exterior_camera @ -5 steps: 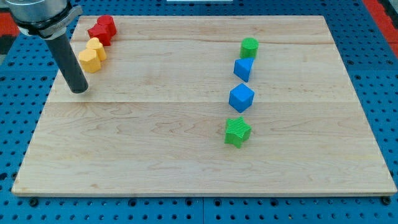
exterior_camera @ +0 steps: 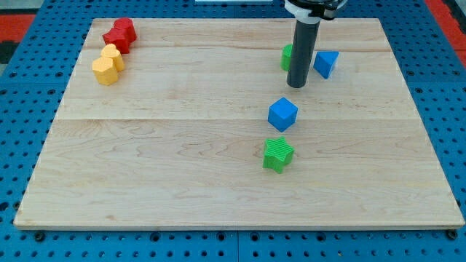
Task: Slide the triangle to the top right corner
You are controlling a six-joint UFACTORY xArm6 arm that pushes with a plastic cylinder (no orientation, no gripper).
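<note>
A pale wooden board lay on blue pegboard. The blue triangle sat toward the view's top right, just right of my tip (bare rod, holding nothing), which partly hid a green block.

Top-right corner beyond blue triangle unobstructed.

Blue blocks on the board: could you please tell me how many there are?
2. The blue triangle lies near the view's top right, just right of my tip. The blue cube sits below my tip, above the green star. None seem hidden.
</note>
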